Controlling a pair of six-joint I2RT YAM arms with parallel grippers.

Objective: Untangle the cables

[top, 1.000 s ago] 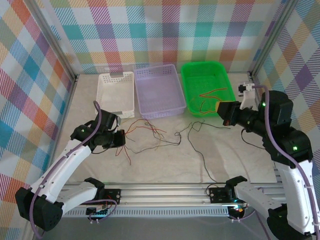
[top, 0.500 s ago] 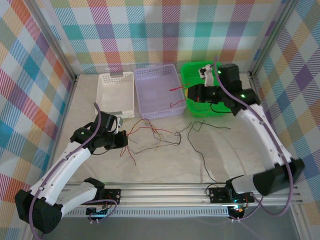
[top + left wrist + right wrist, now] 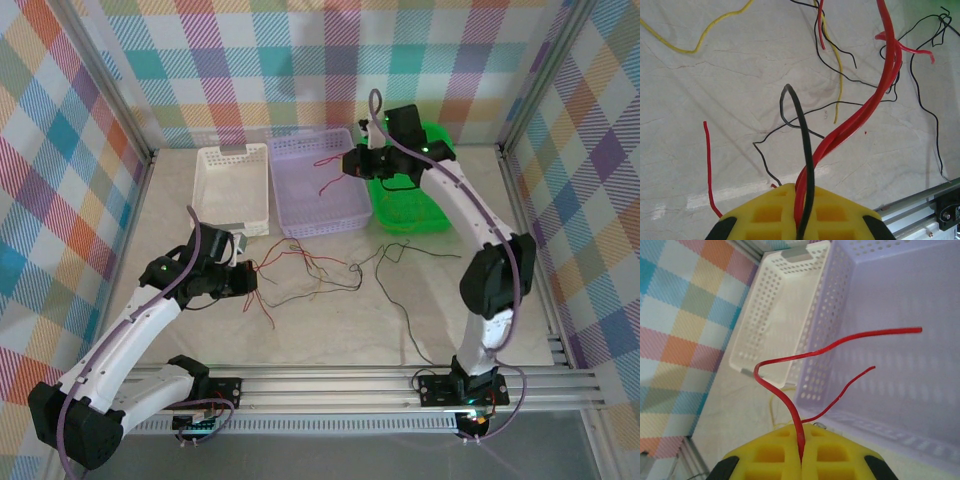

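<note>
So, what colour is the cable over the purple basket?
Red cable; right wrist view shows it best.

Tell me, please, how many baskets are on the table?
3: a white basket back left, a purple basket beside it, and a green basket at right, partly hidden by the right arm.

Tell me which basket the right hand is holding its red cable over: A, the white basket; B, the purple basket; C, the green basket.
B: the right hand pinches a red cable whose loose ends hang above the purple basket.
</note>
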